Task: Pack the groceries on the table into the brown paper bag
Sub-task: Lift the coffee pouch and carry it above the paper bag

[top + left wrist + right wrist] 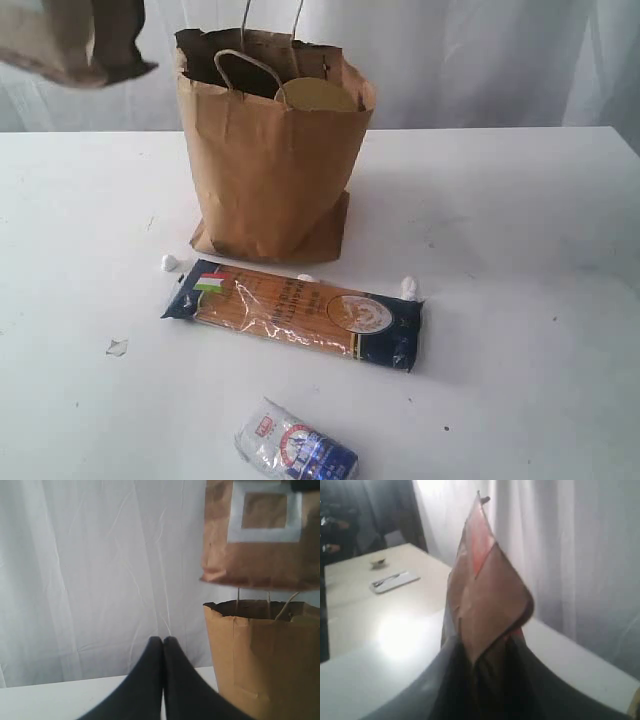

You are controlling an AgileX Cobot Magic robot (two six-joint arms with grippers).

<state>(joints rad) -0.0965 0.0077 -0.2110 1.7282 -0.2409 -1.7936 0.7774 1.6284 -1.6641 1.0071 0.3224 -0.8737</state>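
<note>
The brown paper bag (270, 170) stands upright and open at the middle of the table (520, 230); a gold lid (315, 95) shows inside its mouth. The brown pouch (70, 40) hangs in the air at the upper left. My right gripper (480, 655) is shut on the pouch. In the left wrist view the pouch (260, 555) hovers just above the bag (270, 665). My left gripper (163, 640) is shut on nothing, beside the bag. The blue-orange spaghetti pack (295, 312) lies flat before the bag, the small white-blue packet (295, 450) nearer the front edge.
Small white scraps (170, 263) (408, 288) lie near the spaghetti pack's ends, and another scrap (117, 347) lies at the left. White curtains hang behind the table. A second table with a small tray (394, 580) shows far off in the right wrist view.
</note>
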